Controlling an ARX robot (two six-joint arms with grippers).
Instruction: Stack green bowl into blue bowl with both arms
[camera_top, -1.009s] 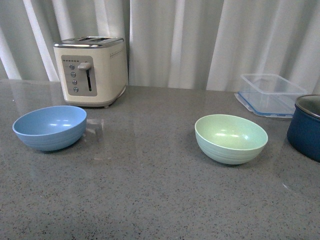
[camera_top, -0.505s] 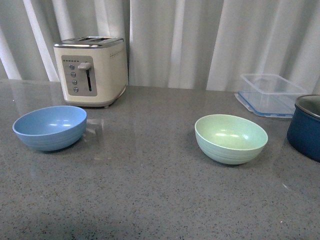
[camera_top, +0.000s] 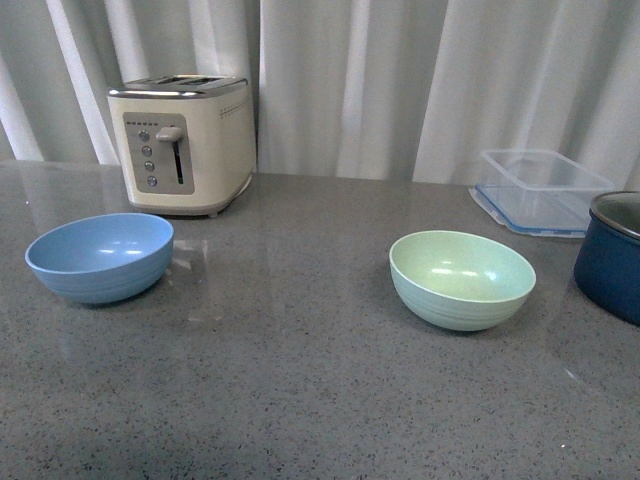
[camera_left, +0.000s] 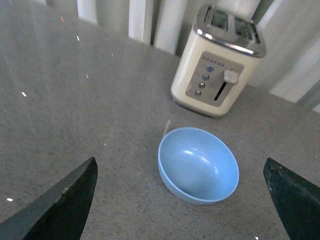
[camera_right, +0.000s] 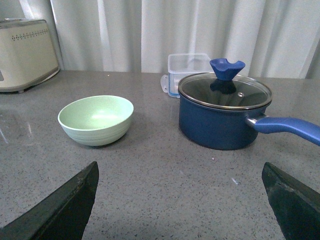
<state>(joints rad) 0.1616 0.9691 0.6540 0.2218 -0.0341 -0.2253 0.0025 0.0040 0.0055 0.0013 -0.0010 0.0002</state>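
Left wrist view: the left gripper (camera_left: 177, 220) stands wide open, its black fingertips (camera_left: 60, 205) far apart and empty. It hovers over the grey countertop (camera_left: 75, 100) with the blue bowl (camera_left: 198, 165) just ahead, upright and empty. Right wrist view tells the same of the right gripper (camera_right: 177, 210): spread wide and holding nothing, with the green bowl (camera_right: 96, 119) ahead of it, upright. A lidded navy pot (camera_right: 222, 117) stands near that bowl but apart from it. Front view shows neither arm; the two bowls sit well apart on the countertop, blue toward the robot's left, green toward its right, with nothing between them. Farther back a cream toaster (camera_top: 182, 142) stands behind the blue bowl and a clear plastic container (camera_top: 540, 188) behind the pot, with a pale curtain (camera_top: 350, 80) beyond. I judge the task to be at its opening step, the approach, since no bowl is grasped. The next move likely calls for the right gripper to take the green bowl's rim, one finger inside and one outside. The left gripper would steady the blue bowl to receive it.
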